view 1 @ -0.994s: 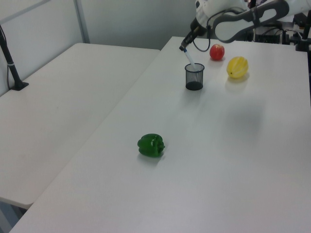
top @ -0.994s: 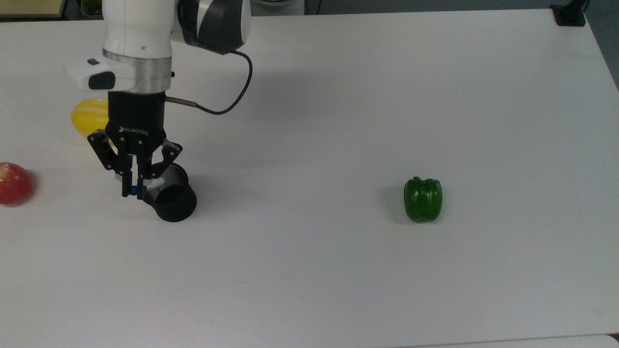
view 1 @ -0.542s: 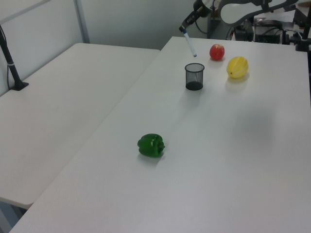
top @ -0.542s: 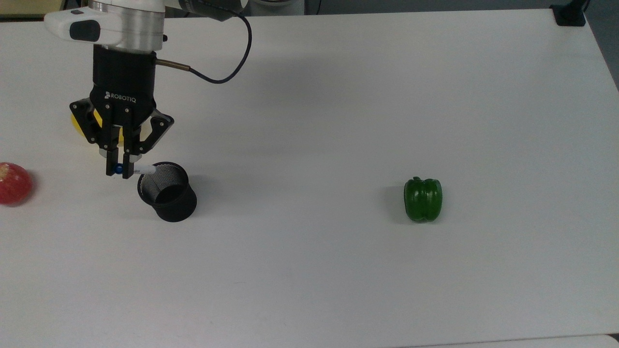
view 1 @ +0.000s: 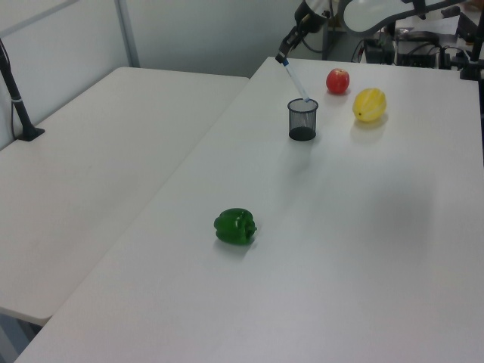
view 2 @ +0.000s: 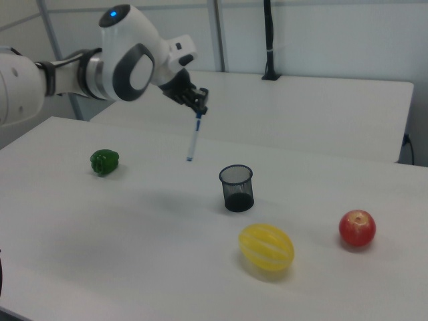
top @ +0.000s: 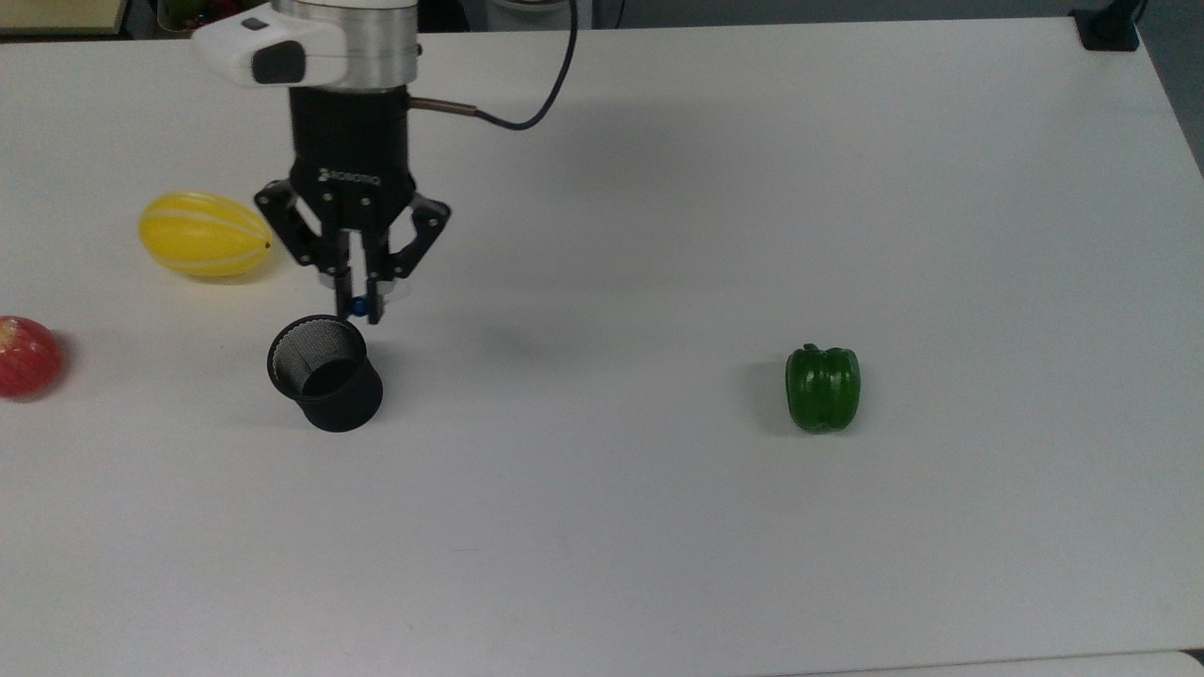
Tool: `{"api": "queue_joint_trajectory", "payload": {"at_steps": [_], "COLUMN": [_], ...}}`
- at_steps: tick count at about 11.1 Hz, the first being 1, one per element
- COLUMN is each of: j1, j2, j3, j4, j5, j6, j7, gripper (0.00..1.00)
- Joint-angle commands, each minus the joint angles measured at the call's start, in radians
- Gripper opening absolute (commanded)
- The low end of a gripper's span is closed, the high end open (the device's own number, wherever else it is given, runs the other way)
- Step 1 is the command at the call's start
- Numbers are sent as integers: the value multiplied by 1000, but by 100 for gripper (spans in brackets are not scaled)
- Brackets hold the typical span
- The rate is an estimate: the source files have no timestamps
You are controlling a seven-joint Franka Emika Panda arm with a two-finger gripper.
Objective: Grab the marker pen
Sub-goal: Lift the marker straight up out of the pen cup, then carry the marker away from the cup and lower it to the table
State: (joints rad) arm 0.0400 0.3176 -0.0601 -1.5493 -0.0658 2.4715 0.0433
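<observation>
Since half a sec earlier the arm had swung toward the top view's right, so the gripper [top: 367, 306] sat just past the mesh cup's [top: 325, 373] rim rather than off its other side, and the yellow melon [top: 204, 234], partly covered before, lay in full sight. The marker pen [view 2: 193, 137] had gone with it, clear of the cup and hanging in the air, w/ the fingers [view 2: 198, 101] clamped on its upper, blue end.

Largest down: the white table [top: 752, 235] carried everything; a second table [view 1: 98, 151] stood beside it. The melon and red apple [top: 26, 355] lay near the top view's left edge, the green pepper [top: 823, 387] well apart toward the top view's right, the cup between.

Step in hand, as I judged it: carry the pen off. The pen hung tilted in the right view, lower tip swung away from the gripper, so the hold looked like a pinch at one end only. Best to keep the grip firm, move smoothly w/o jerks so the long free end didn't swing or slip, and stay high enough that the tip cleared the cup rim.

Hard to read: in the top view the pen was nearly all hidden under the gripper, only a blue speck showing btwn the fingertips. In the left view its lower end overlapped the cup rim, so whether it was above or behind couldn't be told there. Barrel print wasn't legible.
</observation>
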Motion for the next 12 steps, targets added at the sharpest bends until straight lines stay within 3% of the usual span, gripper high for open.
{"api": "queue_joint_trajectory", "payload": {"at_steps": [1,7,12], "j1": [84,155,158], "j2": [-78,-95,-11], "j3": [-7,-6,3], "j4": [-23,-9,-67], "j5": [15,112,115], "j6": [-275,-618,-547], "j7": [15,26,29], "gripper": [2,3,3]}}
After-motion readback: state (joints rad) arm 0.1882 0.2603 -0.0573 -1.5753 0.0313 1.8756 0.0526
